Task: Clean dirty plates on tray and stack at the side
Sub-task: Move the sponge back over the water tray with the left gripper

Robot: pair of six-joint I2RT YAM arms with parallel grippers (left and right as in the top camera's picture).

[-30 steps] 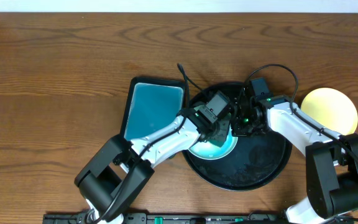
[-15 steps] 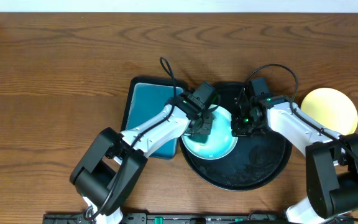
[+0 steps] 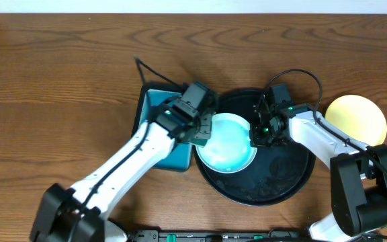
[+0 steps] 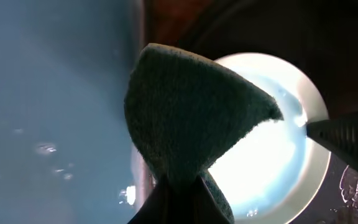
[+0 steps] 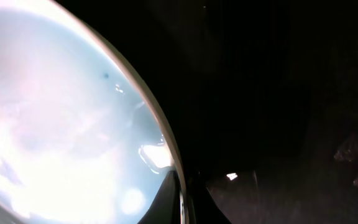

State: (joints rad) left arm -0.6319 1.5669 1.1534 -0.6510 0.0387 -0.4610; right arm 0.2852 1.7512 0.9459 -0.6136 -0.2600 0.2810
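A pale mint-white plate [image 3: 227, 142] lies on the left part of the round black tray [image 3: 284, 181]. My right gripper [image 3: 254, 134] is shut on the plate's right rim; in the right wrist view [image 5: 182, 186] the rim runs between the fingers. My left gripper [image 3: 203, 129] is shut on a dark green sponge [image 4: 191, 118] and holds it over the plate's left edge, above the gap between the plate [image 4: 272, 162] and the teal tray. A pale yellow plate [image 3: 356, 118] lies on the table right of the black tray. A third plate is not in view.
A teal rectangular tray [image 3: 154, 114] lies just left of the black tray, under my left arm; it fills the left half of the left wrist view [image 4: 55, 112]. The wooden table [image 3: 59, 81] spreads to the left and the back.
My left gripper has moved left with the sponge, off the middle of the plate to its left edge, baring the plate's surface. My right gripper has stayed on the rim.
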